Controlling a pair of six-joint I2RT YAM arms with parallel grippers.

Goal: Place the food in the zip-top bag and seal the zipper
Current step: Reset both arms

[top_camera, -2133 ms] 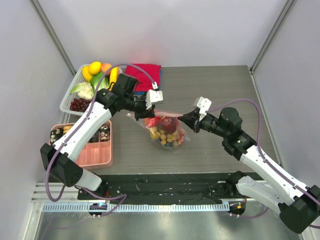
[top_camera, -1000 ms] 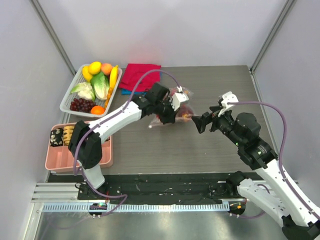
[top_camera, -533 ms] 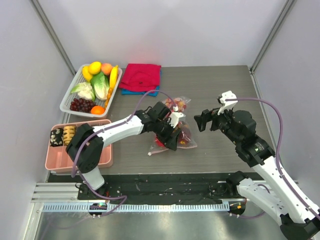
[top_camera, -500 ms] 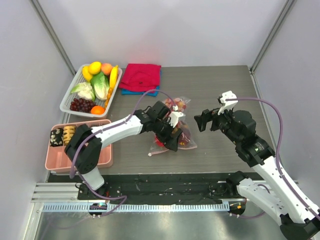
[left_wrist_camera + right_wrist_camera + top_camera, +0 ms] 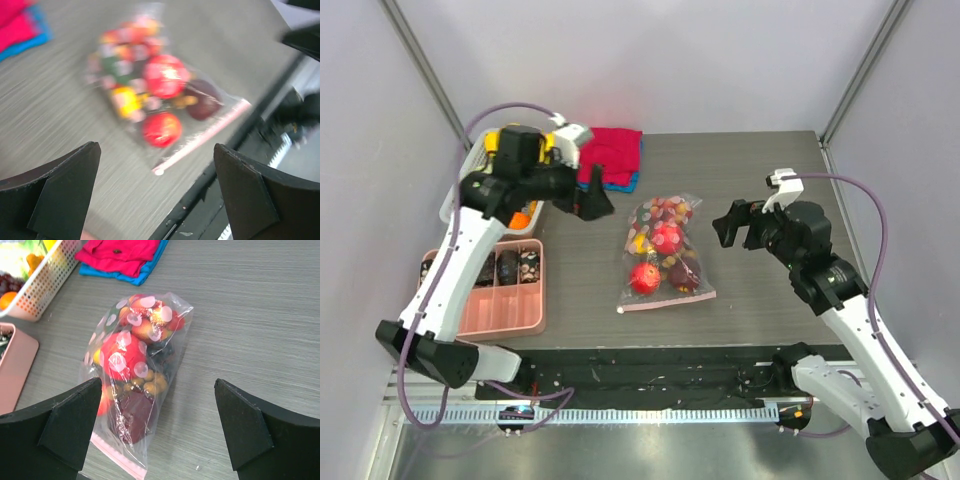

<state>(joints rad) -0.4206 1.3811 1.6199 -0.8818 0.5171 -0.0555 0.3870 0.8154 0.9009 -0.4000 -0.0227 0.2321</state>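
1. Left wrist view: our left gripper (image 5: 155, 150) is spread wide and empty, clear of the zip-top bag (image 5: 150, 95).
2. Our right gripper (image 5: 158, 382), likewise spread, hovers off the bag's other side.
3. Food (image 5: 122, 355) sits inside the bag; we judge the zipper (image 5: 202, 136) sealed, though unconfirmed.

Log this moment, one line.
left gripper open, empty | right gripper open, empty | zip-top bag flat, food inside | zipper at near end, seal unclear
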